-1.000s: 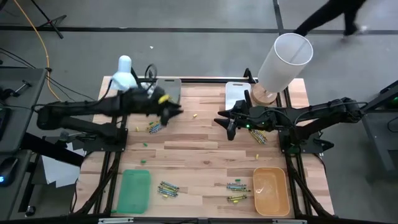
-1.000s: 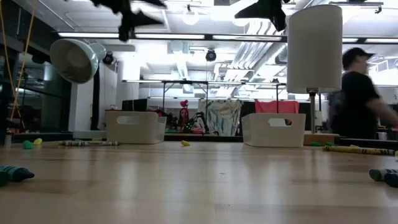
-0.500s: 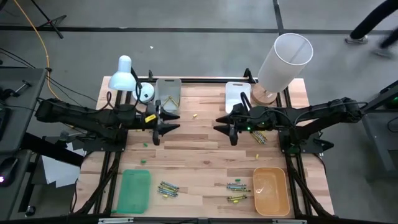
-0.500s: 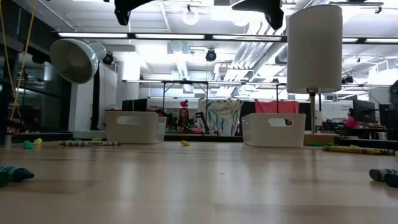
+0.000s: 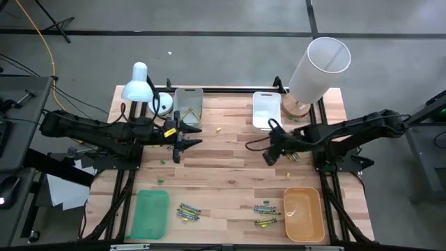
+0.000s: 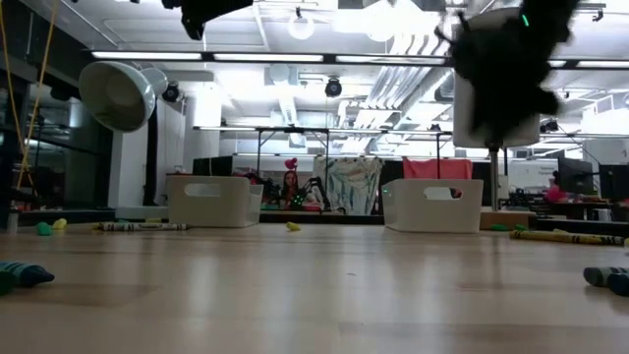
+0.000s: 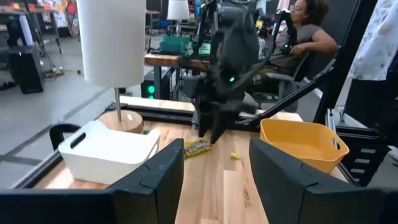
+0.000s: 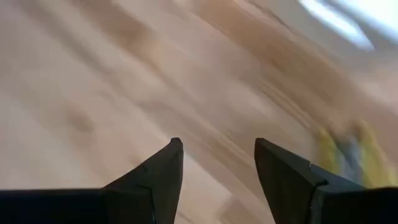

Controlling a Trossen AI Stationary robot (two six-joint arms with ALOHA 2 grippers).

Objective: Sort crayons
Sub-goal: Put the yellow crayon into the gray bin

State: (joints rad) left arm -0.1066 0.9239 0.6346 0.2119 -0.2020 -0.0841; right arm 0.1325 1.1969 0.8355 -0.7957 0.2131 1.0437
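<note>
Crayons lie on the wooden table in small heaps: one (image 5: 188, 211) beside the green tray (image 5: 151, 213), two (image 5: 265, 208) (image 5: 264, 223) beside the orange tray (image 5: 304, 213), and one (image 5: 292, 155) at mid right. My right gripper (image 5: 268, 155) is open and tipped downward over the bare wood just left of that mid-right heap, which shows blurred (image 8: 348, 152) past its fingertips (image 8: 217, 149). My left gripper (image 5: 182, 137) is open and level above the table's left half. It holds nothing (image 7: 214, 165).
A grey bin (image 5: 188, 104) and a white bin (image 5: 265, 108) stand at the far edge. A small desk lamp (image 5: 139, 82) is at the far left and a tall white-shaded lamp (image 5: 317, 70) at the far right. Loose crayons (image 6: 142, 226) (image 6: 565, 236) lie across the table. A person (image 7: 308, 31) sits beyond the table.
My right gripper has tipped from level to pointing down, has sunk toward the table and has shifted right toward the mid-right crayon heap. My left gripper earlier swung a little toward the near edge and rolled, then kept still. Both stay open.
</note>
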